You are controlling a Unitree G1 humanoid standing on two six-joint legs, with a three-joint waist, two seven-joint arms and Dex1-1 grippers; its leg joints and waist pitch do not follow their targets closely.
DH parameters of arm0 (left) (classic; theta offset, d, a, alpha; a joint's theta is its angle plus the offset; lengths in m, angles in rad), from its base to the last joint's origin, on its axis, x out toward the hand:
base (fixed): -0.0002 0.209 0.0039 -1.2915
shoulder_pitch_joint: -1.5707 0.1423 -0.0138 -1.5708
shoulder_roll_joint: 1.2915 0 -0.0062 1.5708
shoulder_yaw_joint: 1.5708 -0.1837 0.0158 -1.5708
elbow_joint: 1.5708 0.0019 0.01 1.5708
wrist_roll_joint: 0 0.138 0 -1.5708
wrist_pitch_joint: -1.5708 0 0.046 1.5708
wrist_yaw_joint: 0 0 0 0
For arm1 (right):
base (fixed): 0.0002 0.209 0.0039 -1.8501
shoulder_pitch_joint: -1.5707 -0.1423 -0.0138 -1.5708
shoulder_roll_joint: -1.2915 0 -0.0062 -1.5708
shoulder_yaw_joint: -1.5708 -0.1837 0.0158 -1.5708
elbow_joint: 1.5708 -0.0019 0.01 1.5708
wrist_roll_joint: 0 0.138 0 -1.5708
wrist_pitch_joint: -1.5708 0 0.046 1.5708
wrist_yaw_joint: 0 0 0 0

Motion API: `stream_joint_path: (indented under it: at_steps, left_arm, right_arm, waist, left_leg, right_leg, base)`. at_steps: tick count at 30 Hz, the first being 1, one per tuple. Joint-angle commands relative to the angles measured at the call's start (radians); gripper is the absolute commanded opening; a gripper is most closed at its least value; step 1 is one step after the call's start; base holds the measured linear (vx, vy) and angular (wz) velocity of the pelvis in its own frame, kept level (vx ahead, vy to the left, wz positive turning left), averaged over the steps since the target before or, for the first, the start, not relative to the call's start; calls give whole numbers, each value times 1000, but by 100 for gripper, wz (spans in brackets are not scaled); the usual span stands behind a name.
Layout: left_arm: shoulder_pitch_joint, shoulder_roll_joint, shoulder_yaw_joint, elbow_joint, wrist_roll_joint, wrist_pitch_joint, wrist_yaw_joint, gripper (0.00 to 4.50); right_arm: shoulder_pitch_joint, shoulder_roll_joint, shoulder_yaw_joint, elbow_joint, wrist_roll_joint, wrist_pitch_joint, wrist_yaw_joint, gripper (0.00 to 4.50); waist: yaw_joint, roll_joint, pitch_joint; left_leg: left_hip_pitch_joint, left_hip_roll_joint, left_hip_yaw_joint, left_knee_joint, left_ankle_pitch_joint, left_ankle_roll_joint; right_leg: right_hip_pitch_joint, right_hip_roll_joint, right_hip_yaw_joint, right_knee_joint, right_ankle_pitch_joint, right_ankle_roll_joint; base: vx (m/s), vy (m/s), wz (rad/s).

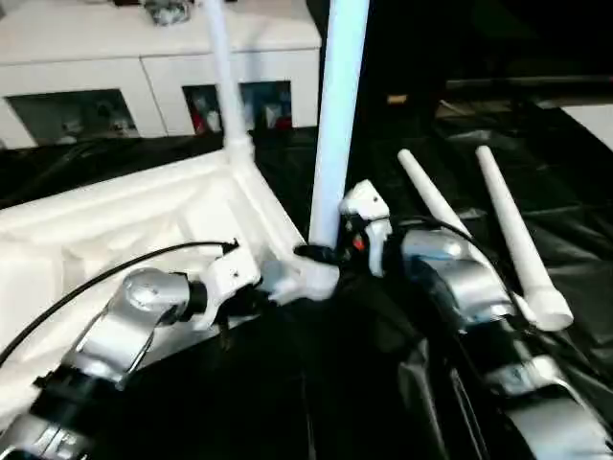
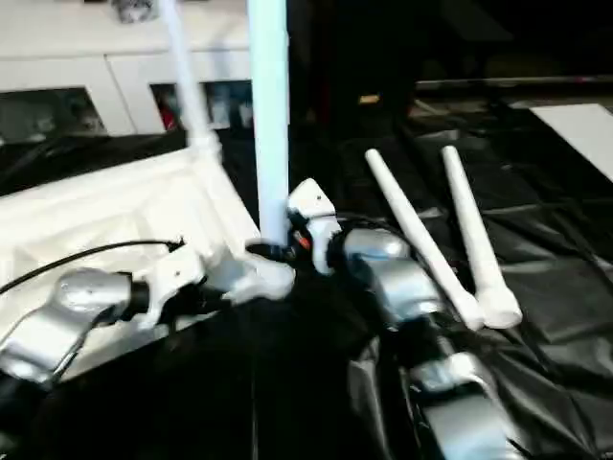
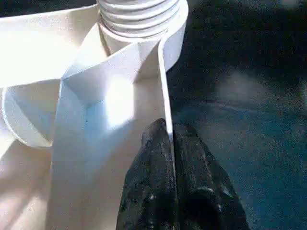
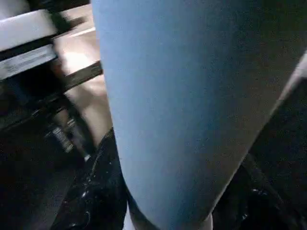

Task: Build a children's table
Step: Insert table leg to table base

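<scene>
On the left side of the black-sheeted bench (image 1: 536,125) we see the white table top (image 1: 105,225), lying upside down w/ its ribs facing up. Our left end effector (image 3: 169,158) is pinched tight on the thin rim of the table top, one black finger (image 3: 151,187) on each side of the wall, close to the near corner socket (image 3: 144,21). In the left wrist view a ribbed leg end sits in that socket. A black cable (image 1: 115,268) runs over our left silver forearm (image 1: 124,331).

At the far corner of the table top a thin white leg (image 1: 220,72) stands upright in its socket. Behind it, by the wall, is a white cabinet (image 1: 144,57) w/ glass doors & small things inside.

In the middle, a second white leg (image 1: 340,115) stands nearly upright at the near corner. Our right end effector (image 1: 321,254) is at the bottom of this leg, right where it meets the corner. In the right wrist view the leg is v. close up w/ a dark finger (image 4: 96,191) beside it, but we cannot tell if the fingers are squeezing it or loose.

To the right, two more white legs (image 1: 517,240) lie flat on the black sheet, side by side & near each other, their thick ends toward us, just past our right forearm (image 1: 469,287).
</scene>
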Motion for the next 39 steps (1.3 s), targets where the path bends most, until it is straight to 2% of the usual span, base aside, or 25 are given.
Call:
stream_joint_path:
  at_steps: [1, 2, 3, 6, 9, 11, 14, 17, 19, 21, 26, 28, 31, 32, 34, 35, 36, 38, 39]
  left_arm:
    - [8, 15, -53, -131, -74, -76, -174, 0]
    - [11, 20, -56, -142, -82, -82, -184, 0]
    - [13, 25, -60, -152, -90, -87, -197, 0]
    - [17, 41, -72, -179, -107, -92, -239, 0]
    - [14, 48, -77, -190, -119, -93, -267, 0]
    - [5, 47, -82, -177, -105, -102, -263, 0]
    - [-6, 39, -83, -153, -89, -111, -246, 0]
    - [-19, 26, -87, -118, -69, -121, -215, 0]
    - [-21, 23, -87, -109, -60, -122, -207, 0]
    - [-24, 21, -86, -103, -56, -122, -202, 0]
    - [-34, 16, -86, -69, -35, -139, -168, 0]
    - [-36, 14, -85, -62, -32, -140, -163, 0]
    - [-44, -9, -76, -26, -18, -119, -129, 0]
    - [-47, -16, -75, -19, -14, -111, -118, 0]
    - [-51, -25, -75, -8, -5, -104, -103, 0]
    - [-67, -56, -76, 30, 18, -80, -53, 0]
    - [-75, -70, -77, 46, 28, -70, -30, 0]
    - [-93, -103, -80, 82, 48, -44, 19, 0]
    - [-100, -116, -81, 94, 55, -32, 36, 0]
  right_arm:
    - [89, -81, 65, 82, -76, 92, 35, 184]
    - [97, -100, 73, 61, -71, 92, 60, 184]
    - [103, -117, 81, 46, -68, 91, 83, 184]
    - [109, -165, 102, 12, -60, 97, 159, 184]
    - [114, -197, 110, -11, -44, 86, 218, 184]
    - [116, -207, 112, -9, -44, 75, 227, 184]
    - [120, -208, 114, 1, -50, 66, 215, 184]
    - [132, -204, 122, 11, -56, 50, 181, 184]
    - [136, -201, 122, 9, -57, 51, 176, 184]
    - [138, -200, 122, 8, -57, 51, 174, 184]
    - [149, -176, 110, 16, -59, 46, 127, 184]
    - [151, -169, 106, 21, -60, 42, 112, 184]
    - [143, -86, 55, 89, -76, 54, -89, 184]
    - [140, -68, 46, 103, -80, 63, -132, 184]
    - [136, -47, 36, 120, -86, 69, -185, 184]
    - [129, 5, 10, 153, -90, 90, -295, 184]
    - [126, 26, 1, 165, -92, 100, -338, 184]
    - [120, 71, -17, 189, -92, 118, -423, 184]
    - [117, 87, -24, 197, -92, 124, -454, 184]
  waist:
    - [-1, 14, -52]
    - [4, 15, -49]
    - [6, 21, -44]
    - [8, 19, -36]
    - [10, 20, -32]
    - [11, 20, -34]
    - [9, 18, -39]
    - [11, 20, -43]
    - [11, 20, -42]
    - [10, 22, -41]
    - [10, 24, -41]
    - [9, 23, -39]
    - [5, 23, -33]
    - [3, 23, -31]
    - [-4, 22, -27]
    - [-9, 22, -26]
    - [-16, 22, -20]
    - [-21, 25, -21]
    - [-21, 26, -20]
  left_leg:
    - [10, 34, 7, -49, 11, 133]
    - [14, 39, 5, -55, -47, 110]
    - [17, 42, 6, -62, -105, 85]
    - [22, 43, 9, -73, -208, 37]
    - [27, 44, 10, -78, -263, 10]
    - [30, 44, 12, -75, -249, 6]
    - [22, 42, 12, -71, -195, 7]
    - [24, 40, 13, -66, -170, 9]
    - [21, 40, 13, -68, -176, 8]
    - [23, 41, 11, -70, -208, 1]
    - [23, 41, 10, -70, -225, -3]
    - [22, 40, 10, -71, -239, -5]
    - [23, 38, 10, -76, -284, -21]
    - [25, 37, 7, -77, -308, -32]
    - [20, 36, 2, -83, -339, -41]
    - [26, 36, 2, -83, -353, -45]
    - [30, 33, 3, -84, -373, -54]
    - [34, 34, -3, -85, -390, -60]
    - [40, 36, 1, -84, -407, -61]
  right_leg:
    - [49, -52, 34, -26, 288, -265]
    - [51, -53, 34, -34, 194, -257]
    - [47, -53, 37, -38, 115, -251]
    - [46, -54, 42, -51, -27, -234]
    - [45, -59, 46, -60, -128, -224]
    - [43, -57, 47, -59, -109, -226]
    - [50, -56, 45, -52, -50, -227]
    - [49, -55, 43, -48, -12, -231]
    - [51, -54, 42, -48, -13, -232]
    - [50, -55, 42, -49, -47, -228]
    - [50, -54, 42, -51, -55, -225]
    - [51, -55, 42, -54, -84, -220]
    - [44, -60, 45, -63, -189, -203]
    - [42, -62, 45, -66, -252, -190]
    - [46, -63, 43, -73, -342, -156]
    - [39, -63, 45, -78, -377, -143]
    - [30, -61, 46, -83, -410, -140]
    - [31, -63, 45, -85, -438, -132]
    - [23, -62, 48, -89, -437, -132]
  base:
    - [0, 0, 0]
    - [0, 0, 0]
    - [0, 0, 0]
    - [-18, 0, 1]
    - [0, 0, 0]
    - [0, 0, 0]
    - [0, 0, 0]
    - [0, 0, 0]
    - [0, 0, 0]
    - [0, 0, 0]
    - [0, 0, 0]
    - [0, 0, 0]
    - [0, 0, 0]
    - [0, 0, 0]
    - [0, 0, 0]
    - [0, 0, 0]
    - [0, 0, 0]
    - [0, 0, 0]
    - [0, 0, 0]
